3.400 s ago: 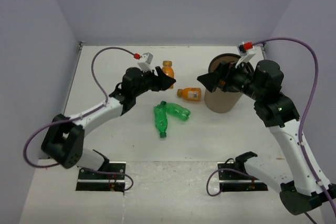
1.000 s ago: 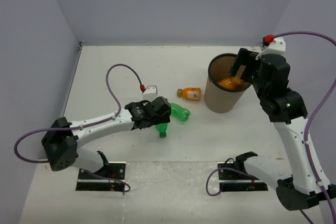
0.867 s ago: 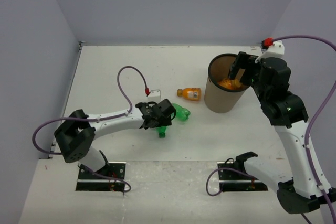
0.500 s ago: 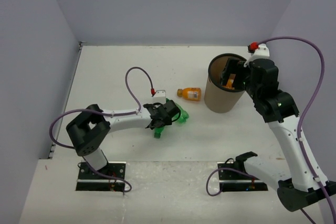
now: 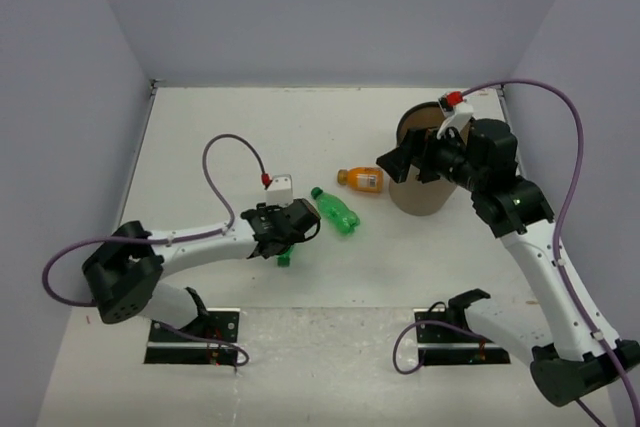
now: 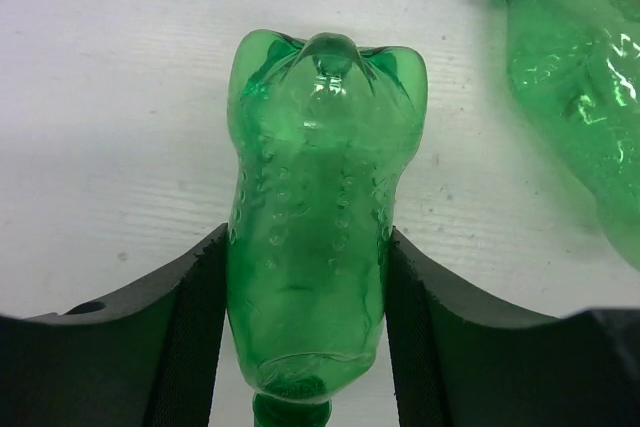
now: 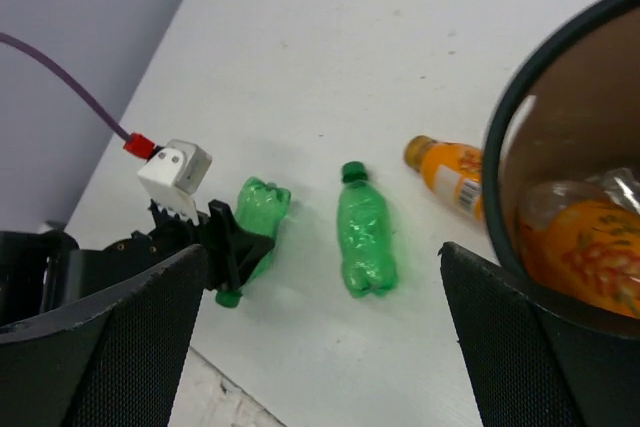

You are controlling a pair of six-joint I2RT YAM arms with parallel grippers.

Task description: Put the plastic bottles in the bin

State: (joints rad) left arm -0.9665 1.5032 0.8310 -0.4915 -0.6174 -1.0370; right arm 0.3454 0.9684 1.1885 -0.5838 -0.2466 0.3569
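Left fingers (image 6: 195,337) clenched on a green bottle (image 6: 310,247), one pad on each side of the ribbed body, base pointing away from the wrist, cap back toward it. In the top view the cap pokes out at 6 o'clock of the fingers. Can't tell whether the bottle is off the counter (image 5: 220,127) or resting on it. Second green bottle (image 5: 338,212) lies free on the counter at 1 o'clock of the held one, close but not touching, cap toward 10 o'clock. An orange bottle (image 5: 362,179) lies on its side at 1 o'clock of that, label up, cap at 9 o'clock, just beside the bin (image 5: 420,199) wall. Right fingers (image 7: 110,337) released, spread wide with nothing between them, hanging at the bin's 9 o'clock rim, above the orange bottle, the wrist camera looking down at the counter. Bin stands upright at 3 o'clock on the counter. The right wrist view into it shows another orange labelled bottle (image 7: 590,257) inside, with something clear and crinkled (image 7: 565,205) next to it; can't tell what that is.
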